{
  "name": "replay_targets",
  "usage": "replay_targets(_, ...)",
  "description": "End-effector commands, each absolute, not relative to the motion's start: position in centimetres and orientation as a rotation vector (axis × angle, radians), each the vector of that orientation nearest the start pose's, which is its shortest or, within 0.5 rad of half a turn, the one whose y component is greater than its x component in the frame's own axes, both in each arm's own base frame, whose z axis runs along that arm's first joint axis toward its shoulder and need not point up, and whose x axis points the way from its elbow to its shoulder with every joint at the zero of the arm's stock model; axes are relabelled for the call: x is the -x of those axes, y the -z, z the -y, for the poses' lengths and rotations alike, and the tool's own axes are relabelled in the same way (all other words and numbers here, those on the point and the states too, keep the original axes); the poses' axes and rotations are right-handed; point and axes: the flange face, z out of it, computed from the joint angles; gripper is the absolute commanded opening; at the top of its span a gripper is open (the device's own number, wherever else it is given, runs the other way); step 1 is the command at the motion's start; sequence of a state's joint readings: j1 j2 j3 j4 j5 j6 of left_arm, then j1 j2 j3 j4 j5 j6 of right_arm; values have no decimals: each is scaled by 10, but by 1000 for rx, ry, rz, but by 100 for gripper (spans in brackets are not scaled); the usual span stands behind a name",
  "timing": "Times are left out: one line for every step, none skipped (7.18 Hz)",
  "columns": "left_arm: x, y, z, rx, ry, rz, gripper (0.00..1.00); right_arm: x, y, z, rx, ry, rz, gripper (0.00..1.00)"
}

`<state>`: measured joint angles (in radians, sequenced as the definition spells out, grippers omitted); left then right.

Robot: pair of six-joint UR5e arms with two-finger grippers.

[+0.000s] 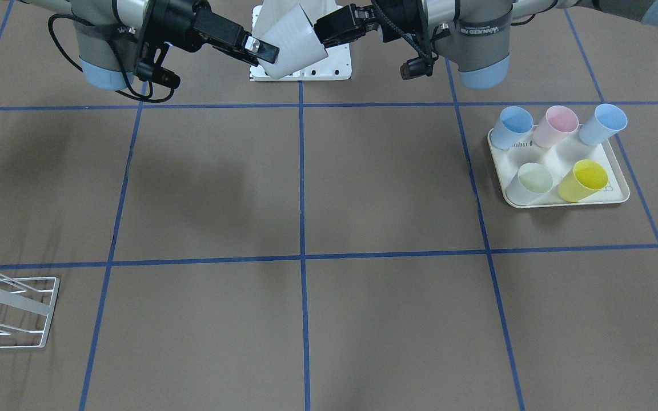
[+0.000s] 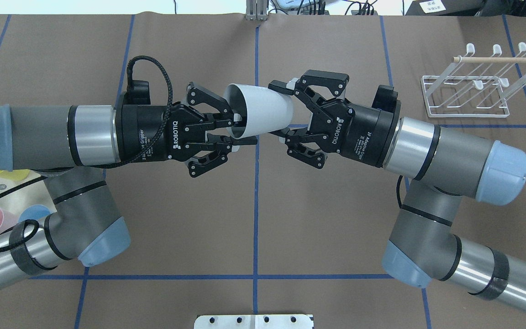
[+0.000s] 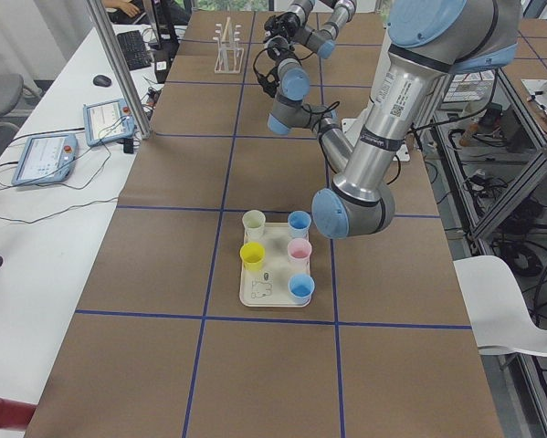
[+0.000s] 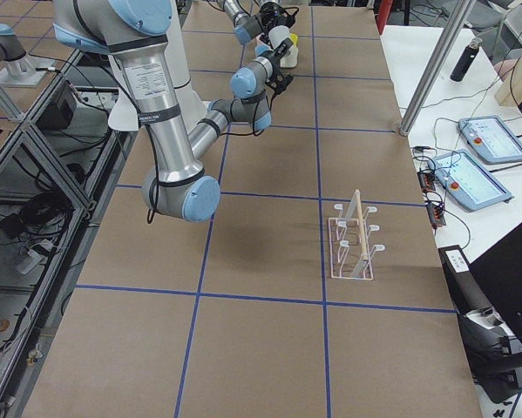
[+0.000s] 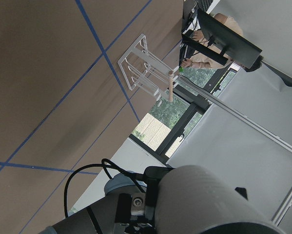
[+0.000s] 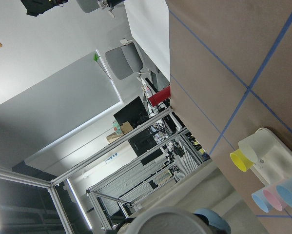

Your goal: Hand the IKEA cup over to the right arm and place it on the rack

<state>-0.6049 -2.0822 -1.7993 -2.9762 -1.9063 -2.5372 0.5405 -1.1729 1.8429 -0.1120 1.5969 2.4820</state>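
Handover at mid-air, cup between both grippers

Front-facing view: white cup (image 1: pixel 295 43) hangs tilted above the table (image 1: pixel 306 188) close to the robot's base. The left gripper (image 1: pixel 329 31) is pinched on its rim, and the right gripper (image 1: pixel 269 48) meets it from the opposite side, one pad against the wall. The rack (image 1: pixel 15 311) stands well apart, at the table corner on the right arm's side. Coloured cups (image 1: pixel 557 125) sit on a cream tray (image 1: pixel 617 197) on the left arm's side.

Overhead view: the left jaws are narrow, clamped on the rim wall with one finger inside the mouth. The right jaws are spread wide and straddle the cup's closed end. A sliver of gap shows at the upper finger, but I judge the right grip already made.

Side views: the grippers are too small and far to judge.

Wrist views: the left one looks past a blurred grey shape toward the rack, and the right one shows the tray.

Risks, as I judge them: if the left lets go before the right holds firmly, the cup drops. The smooth tapered wall could squirt out of the closed jaws, and an off-centre squeeze could twist the cup against the thin rim pinch
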Motion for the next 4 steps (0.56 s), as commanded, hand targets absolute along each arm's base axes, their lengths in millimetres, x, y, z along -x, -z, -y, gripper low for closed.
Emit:
replay_targets(-355, -148, 397, 528, 604, -2068, 100, 346, -179, 390, 307, -813, 2199, 0)
replay_targets(-338, -171, 416, 480, 606, -2018, 100, 333, -200, 402, 135, -795, 2153, 0)
replay_targets(-319, -202, 431, 349, 544, -1951, 100, 313, -243, 418, -96, -767, 2020, 0)
replay_targets(-303, -249, 447, 204, 548, -1849, 100, 291, -275, 431, -314, -711, 1888, 0)
